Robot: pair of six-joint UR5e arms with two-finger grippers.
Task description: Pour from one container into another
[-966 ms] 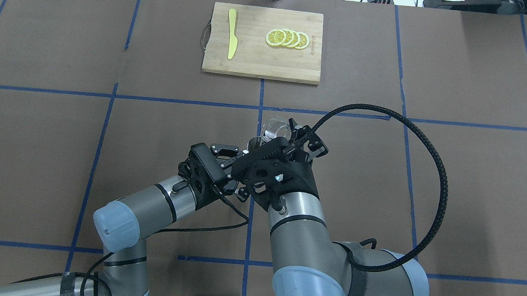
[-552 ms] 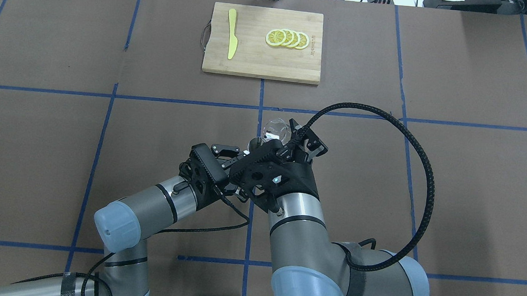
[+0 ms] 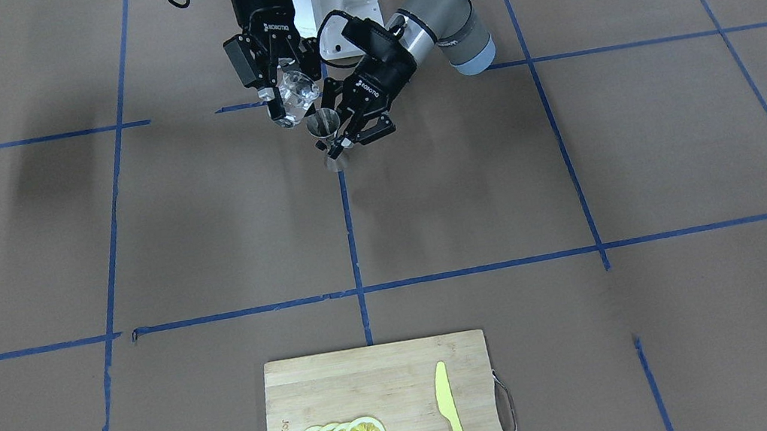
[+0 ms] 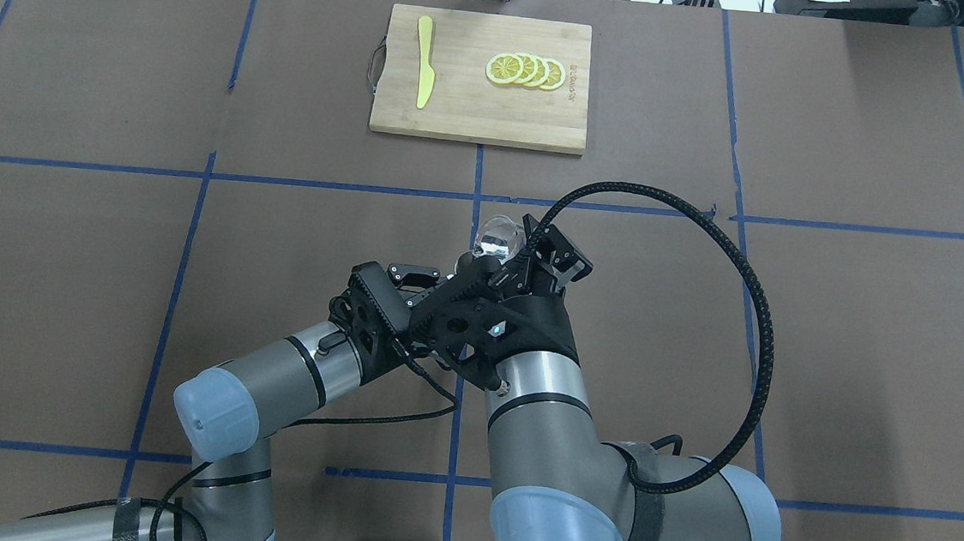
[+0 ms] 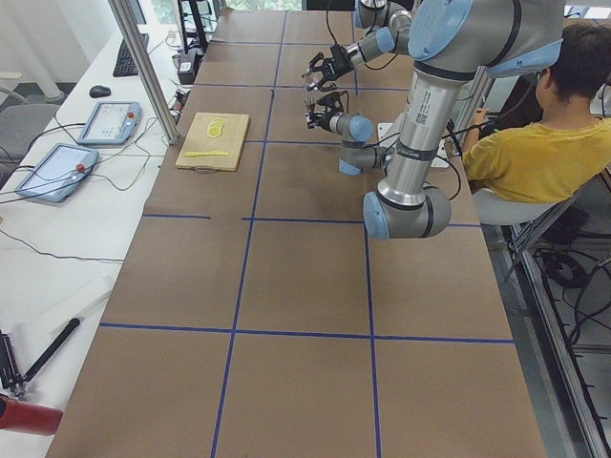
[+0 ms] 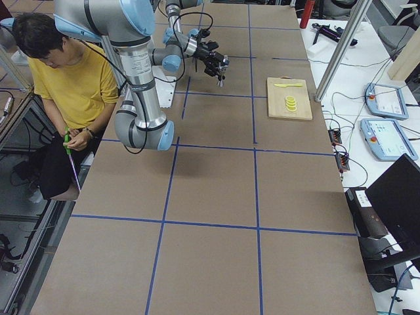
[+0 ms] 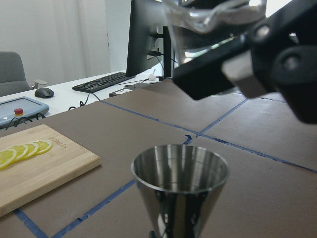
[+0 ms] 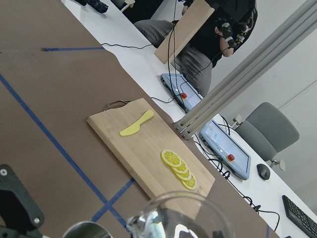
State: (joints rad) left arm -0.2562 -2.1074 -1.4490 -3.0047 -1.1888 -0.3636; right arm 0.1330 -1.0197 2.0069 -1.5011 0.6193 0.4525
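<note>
The glass cup (image 3: 296,92) is up in the air and tipped toward the steel jigger (image 3: 324,127). Its lip is just above the jigger's open mouth and a bit to one side. Both are near the middle of the table (image 3: 573,164), closer to the robot's edge than to the far edge. No drink can be seen in the glass.

The jigger's mouth is small. If the glass tips more while its lip is not right over that mouth, the pour could land on the brown table. If the glass comes down too low, it could knock the jigger's rim. Glass is smooth, so it could also slip in the grip as it turns.

The right gripper (image 3: 290,101) has its two fingers closed round the sides of the glass cup. The left gripper (image 3: 342,139) is closed on the jigger's thin waist and holds it upright. It is hard to tell if the jigger's foot rests on the table.
</note>
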